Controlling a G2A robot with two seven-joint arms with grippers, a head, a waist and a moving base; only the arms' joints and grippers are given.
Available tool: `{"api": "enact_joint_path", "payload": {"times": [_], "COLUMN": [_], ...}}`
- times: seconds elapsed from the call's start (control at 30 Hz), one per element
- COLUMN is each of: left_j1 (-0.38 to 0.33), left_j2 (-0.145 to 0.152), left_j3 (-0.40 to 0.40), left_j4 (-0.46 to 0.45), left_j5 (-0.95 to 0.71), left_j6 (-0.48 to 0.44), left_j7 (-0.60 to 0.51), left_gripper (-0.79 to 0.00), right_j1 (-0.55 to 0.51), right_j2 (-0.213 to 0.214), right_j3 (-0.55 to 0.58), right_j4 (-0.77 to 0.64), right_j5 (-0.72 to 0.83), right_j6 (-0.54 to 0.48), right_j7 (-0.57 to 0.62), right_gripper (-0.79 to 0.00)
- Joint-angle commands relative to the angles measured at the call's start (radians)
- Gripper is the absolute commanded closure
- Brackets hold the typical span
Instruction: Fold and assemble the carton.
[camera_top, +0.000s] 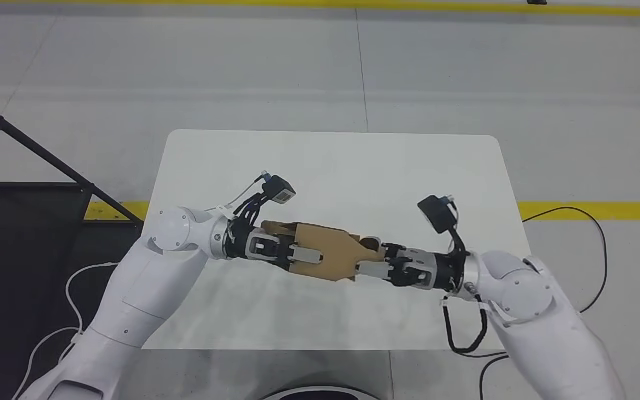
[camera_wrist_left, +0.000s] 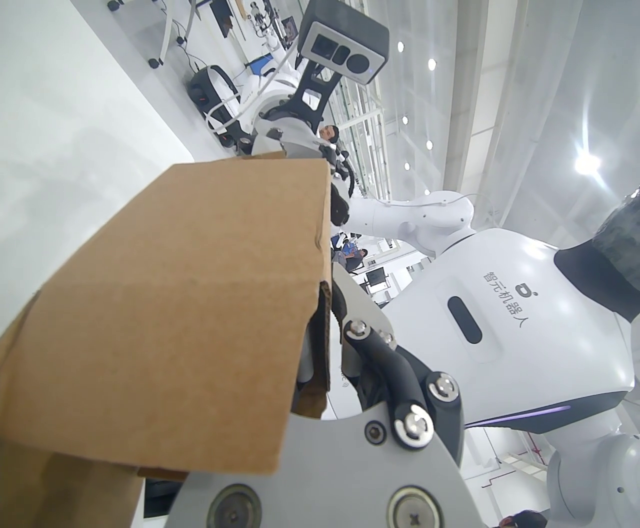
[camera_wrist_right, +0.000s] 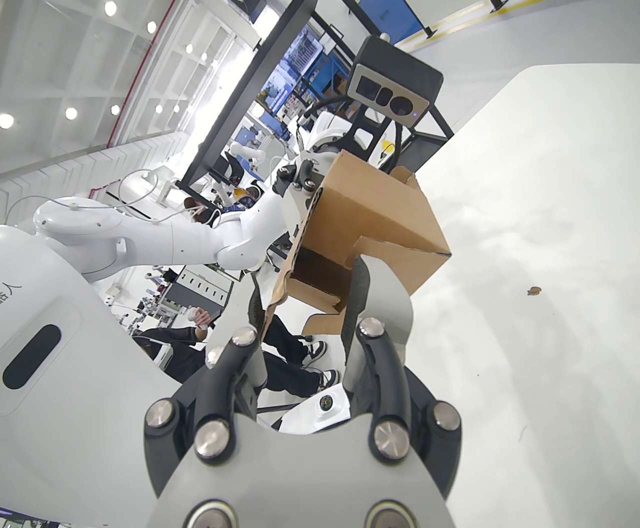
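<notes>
A brown cardboard carton (camera_top: 330, 252) hangs above the middle of the white table (camera_top: 400, 170), held by my left arm. My left gripper (camera_top: 290, 250) grips its left end. In the left wrist view the carton (camera_wrist_left: 175, 300) covers one finger, and the other metal finger (camera_wrist_left: 350, 305) lies along its open edge by my left gripper (camera_wrist_left: 320, 300). My right gripper (camera_top: 372, 262) is around the right end, not yet gripping it. In the right wrist view my right gripper (camera_wrist_right: 310, 280) straddles a carton (camera_wrist_right: 370, 215) wall, one finger inside the open end and one outside. The carton's flaps stand open at that end.
A tiny brown scrap (camera_wrist_right: 534, 290) lies on the table (camera_wrist_right: 550, 200). A black frame (camera_top: 40, 160) stands off the table's left side. Bare tabletop lies all around the carton, to the far edge and to both sides.
</notes>
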Motion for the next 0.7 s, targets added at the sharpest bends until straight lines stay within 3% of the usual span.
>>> {"api": "enact_joint_path", "payload": {"times": [0.0,0.67], "left_j1": [0.0,0.013], "left_j2": [0.0,0.01], "left_j3": [0.001,-0.006], "left_j4": [-0.001,-0.047], "left_j5": [-0.001,0.011], "left_j6": [-0.001,-0.012], "left_j7": [0.001,0.012], "left_gripper": [0.0,0.0], "right_j1": [-0.007,0.005], "right_j2": [0.0,-0.003], "right_j3": [0.006,-0.015], "right_j4": [0.001,0.044], "right_j5": [0.002,0.023], "right_j6": [-0.009,-0.01], "right_j7": [-0.009,0.012], "right_gripper": [-0.388,-0.332]}}
